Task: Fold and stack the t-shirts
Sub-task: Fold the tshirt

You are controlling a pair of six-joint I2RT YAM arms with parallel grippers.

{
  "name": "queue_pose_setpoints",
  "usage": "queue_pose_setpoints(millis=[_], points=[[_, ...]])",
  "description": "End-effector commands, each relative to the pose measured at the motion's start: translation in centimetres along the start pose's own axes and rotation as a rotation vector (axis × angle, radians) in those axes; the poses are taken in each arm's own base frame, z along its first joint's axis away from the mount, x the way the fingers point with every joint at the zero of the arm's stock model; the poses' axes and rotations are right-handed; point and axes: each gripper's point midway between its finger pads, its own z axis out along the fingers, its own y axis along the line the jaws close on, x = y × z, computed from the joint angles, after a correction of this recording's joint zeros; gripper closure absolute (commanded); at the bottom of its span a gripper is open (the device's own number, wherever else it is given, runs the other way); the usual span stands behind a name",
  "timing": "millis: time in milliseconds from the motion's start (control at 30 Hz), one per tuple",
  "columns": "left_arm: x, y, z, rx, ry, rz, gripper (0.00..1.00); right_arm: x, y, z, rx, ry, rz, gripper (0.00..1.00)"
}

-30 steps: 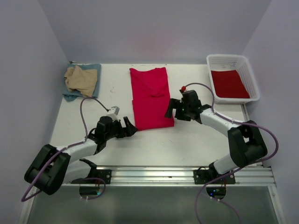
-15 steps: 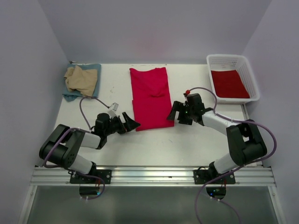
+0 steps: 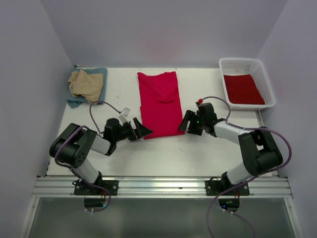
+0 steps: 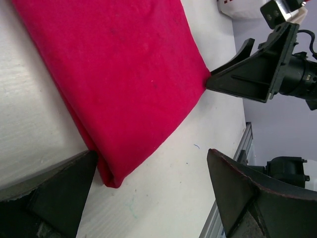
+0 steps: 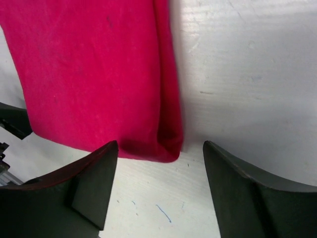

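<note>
Red t-shirt (image 3: 158, 101) lay flat on the white tabletop (image 3: 163, 158) as a long narrow strip, folded lengthwise. Soft matte knit, both long edges rounded, doubled-over folds. We saw its near hem sitting between the two tools.

Left tool (image 3: 141, 131) was released, jaws spread wide. In its wrist view the strip's nearest corner lay just inside one of its fingers (image 4: 54, 193), close to touching. The other finger stood well apart from the cloth, over bare tabletop.

Right tool (image 3: 184, 123) was also unclenched, gripping nothing. The strip's other near corner sat between its fingers (image 5: 91, 183), closer to one, with a gap on both sides. From the left wrist view, one dark fingertip of the right tool sat right at the cloth's edge. We couldn't tell whether either tool's tips touched the tabletop.

Tabletop was smooth painted white, lightly scuffed, with a few small pen marks. Bare surface ran behind both tools back to the aluminium rail (image 3: 163, 186).

Far ahead of the left tool and to its outer side, a crumpled tan t-shirt (image 3: 84, 83) lay on a blue-grey t-shirt (image 3: 74, 102). Ahead of the right tool and to its outer side, well apart, stood a white plastic lattice basket (image 3: 246, 63) with a second red t-shirt (image 3: 242, 89) flat inside.
</note>
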Motion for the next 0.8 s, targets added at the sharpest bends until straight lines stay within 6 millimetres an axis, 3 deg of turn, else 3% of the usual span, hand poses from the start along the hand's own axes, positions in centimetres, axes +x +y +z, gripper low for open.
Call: queue_pose_setpoints(millis=[0,133,300,400,500,600,767], points=[[3.3,3.0,0.0,-0.098,0.081,-0.088,0.00,0.2,-0.6,1.6,-0.001,0.005,0.018,0.30],[4.1,3.6,0.2,-0.101,0.093,-0.123,0.00,0.8,-0.6,2.4,-0.019,0.032,0.041,0.52],[4.3,3.7,-0.1,-0.100,0.088,-0.125,0.05,1.0,-0.6,1.7,-0.012,0.038,0.047,0.60],[4.3,3.3,-0.2,-0.078,0.086,-0.135,0.13,1.3,-0.5,1.0,-0.011,0.043,0.056,0.64],[4.6,2.9,-0.2,-0.050,0.095,-0.145,0.29,1.3,-0.5,0.6,-0.011,0.033,0.057,0.71],[5.1,3.0,-0.2,-0.038,0.108,-0.165,0.59,1.7,-0.9,0.1,0.011,0.038,0.055,0.77],[5.5,2.9,-0.1,-0.011,0.110,-0.186,0.79,1.9,-0.9,0.1,0.008,0.041,0.060,0.81]])
